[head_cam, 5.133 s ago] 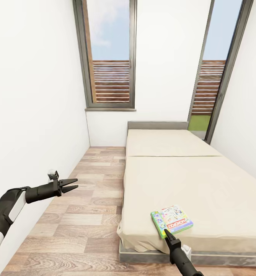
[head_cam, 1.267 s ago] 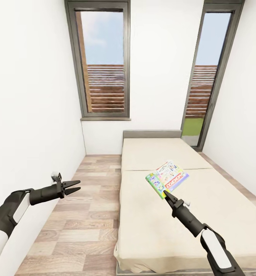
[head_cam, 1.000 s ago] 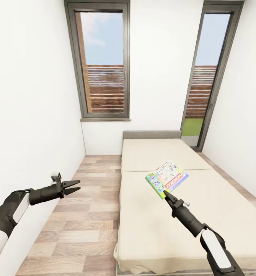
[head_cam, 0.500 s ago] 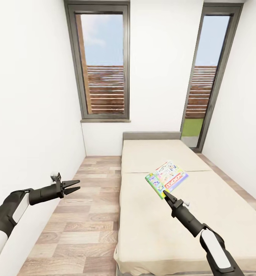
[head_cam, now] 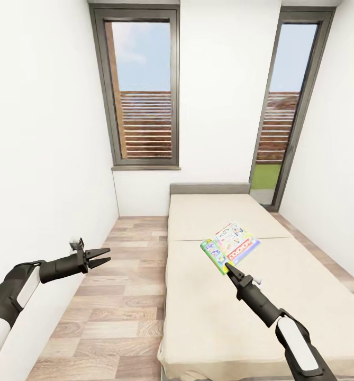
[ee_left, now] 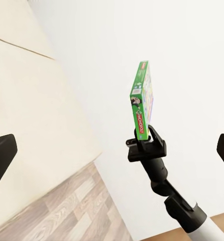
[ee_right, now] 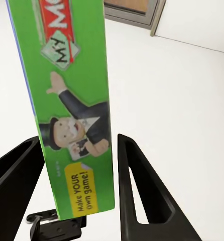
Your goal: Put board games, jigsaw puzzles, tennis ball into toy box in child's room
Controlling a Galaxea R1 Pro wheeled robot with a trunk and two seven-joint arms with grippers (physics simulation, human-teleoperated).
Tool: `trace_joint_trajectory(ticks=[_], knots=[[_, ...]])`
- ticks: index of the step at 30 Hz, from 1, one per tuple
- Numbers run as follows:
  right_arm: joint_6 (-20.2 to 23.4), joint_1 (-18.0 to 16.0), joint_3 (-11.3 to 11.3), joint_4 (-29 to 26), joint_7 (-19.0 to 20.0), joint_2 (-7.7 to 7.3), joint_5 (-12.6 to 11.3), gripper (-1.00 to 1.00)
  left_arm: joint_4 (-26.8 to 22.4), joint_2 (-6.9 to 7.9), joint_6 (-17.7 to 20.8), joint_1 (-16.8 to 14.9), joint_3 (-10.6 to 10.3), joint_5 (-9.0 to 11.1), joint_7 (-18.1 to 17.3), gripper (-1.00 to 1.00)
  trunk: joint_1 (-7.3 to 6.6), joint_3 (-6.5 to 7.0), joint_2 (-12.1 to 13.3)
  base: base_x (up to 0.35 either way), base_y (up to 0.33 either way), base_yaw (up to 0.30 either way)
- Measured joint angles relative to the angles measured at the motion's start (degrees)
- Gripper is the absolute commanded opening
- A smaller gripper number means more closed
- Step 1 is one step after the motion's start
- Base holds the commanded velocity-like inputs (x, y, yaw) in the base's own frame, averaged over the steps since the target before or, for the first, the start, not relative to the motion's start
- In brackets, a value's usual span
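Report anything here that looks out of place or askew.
Only the green-edged board game stands out: it is off the bed, held in the air at a tilt by the right gripper, which pinches just its near edge. The left gripper hangs open and empty.

White walls (head_cam: pixel 50 132), a wood-plank floor (head_cam: pixel 113 296), two tall dark-framed windows (head_cam: pixel 144 90), blue sky outside.

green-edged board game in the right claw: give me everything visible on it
The board game is a flat rectangular box with a white, colourful cover and green edges; the edge shows a top-hatted cartoon man, "MY" lettering and a yellow "Make YOUR own game!" tag. The right claw pinches one edge, holding it tilted in the air above the bed, touching nothing else.
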Motion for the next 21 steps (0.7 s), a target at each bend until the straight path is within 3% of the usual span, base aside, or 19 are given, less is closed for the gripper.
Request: trace_joint_trajectory(ticks=[21], knots=[[-0.09, 0.00, -0.06, 0.27, 0.00, 0.10, 0.01, -1.00, 0.00, 0.00, -1.14, 0.00, 0.11, -0.09, 0.00, 1.00, -4.61, 3.78, 8.43, 0.000, 0.000, 0.000]])
